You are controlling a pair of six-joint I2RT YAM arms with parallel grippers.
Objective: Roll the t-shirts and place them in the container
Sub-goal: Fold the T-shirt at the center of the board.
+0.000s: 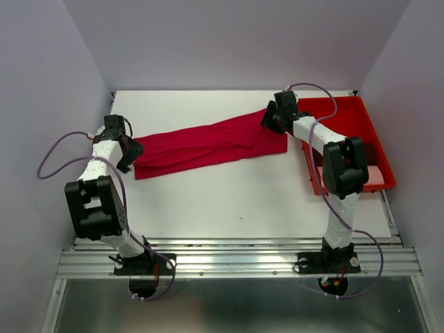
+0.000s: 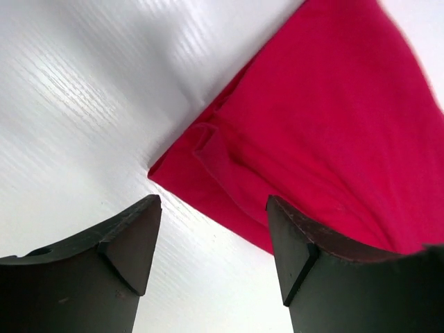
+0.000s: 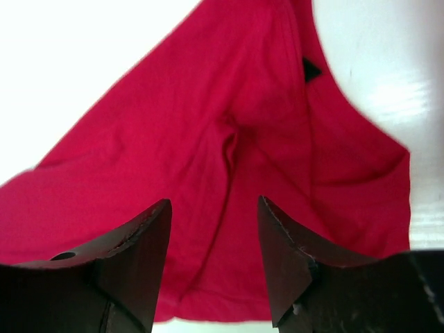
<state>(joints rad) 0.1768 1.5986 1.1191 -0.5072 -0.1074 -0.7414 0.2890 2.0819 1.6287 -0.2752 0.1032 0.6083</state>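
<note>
Lying flat, crimson t-shirt [image 1: 208,149] folded lengthwise into creased strip.

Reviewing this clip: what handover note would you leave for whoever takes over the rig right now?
Left gripper: open, over the left end of the crimson cloth t-shirt, not holding it.
Right gripper: open, over the shirt's right end, beside the red plastic tray.
The shirt lies flat on the white table.
Done: it is folded into one long strip.
Left: rolling has not begun. A pale pink cloth sits in the tray, largely hidden by the right arm.
</note>
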